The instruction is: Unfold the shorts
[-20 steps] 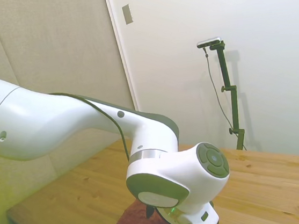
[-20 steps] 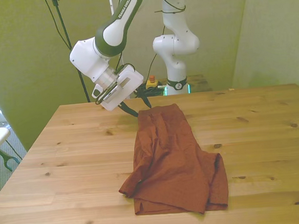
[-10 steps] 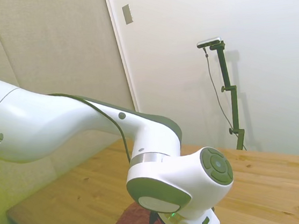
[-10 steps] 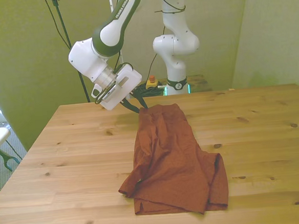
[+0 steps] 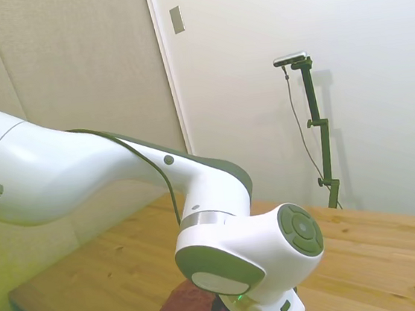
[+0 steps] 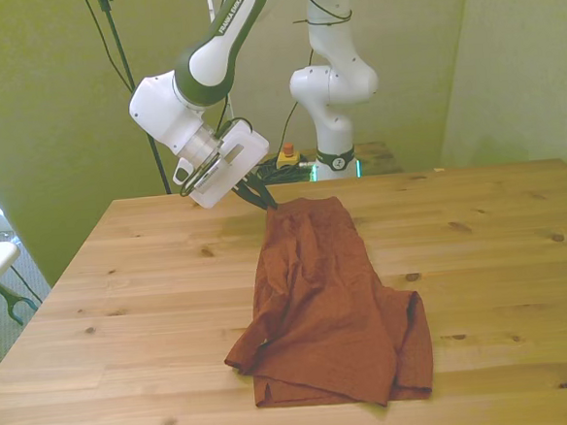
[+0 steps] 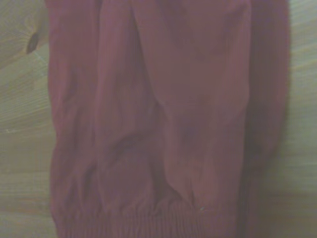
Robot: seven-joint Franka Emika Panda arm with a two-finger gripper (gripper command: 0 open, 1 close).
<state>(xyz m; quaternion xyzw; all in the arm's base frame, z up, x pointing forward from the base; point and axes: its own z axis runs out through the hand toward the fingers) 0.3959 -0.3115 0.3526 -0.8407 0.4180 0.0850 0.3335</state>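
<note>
The shorts are lying on the wooden table, stretching from the far middle of the tabletop toward the near edge, where the fabric is spreading wider and bunching into folds. The gripper is sitting at the far corner of the garment on the front view's left, its dark fingers drawn together and appearing to be pinching the waistband edge there, though the contact itself is too small to make out with certainty. The rest of the shorts are trailing away from the gripper toward the camera, with one flap folded over at the front view's right.

The white arm is coming down from the upper middle of the front view, bending at a grey-banded joint, and the wrist is tilting so the hand is angling down and toward the front view's right. In the side view the arm is filling most of the picture, and its rounded wrist housing is hiding the gripper; only a small dark red corner of the shorts is peeking out beneath it.

The fabric is looking soft and matte, rust-red, creased in long lengthwise wrinkles. Close up, the shorts are showing a gathered, ribbed elastic band along one edge, with pale knotty pine boards flanking the cloth.
</note>
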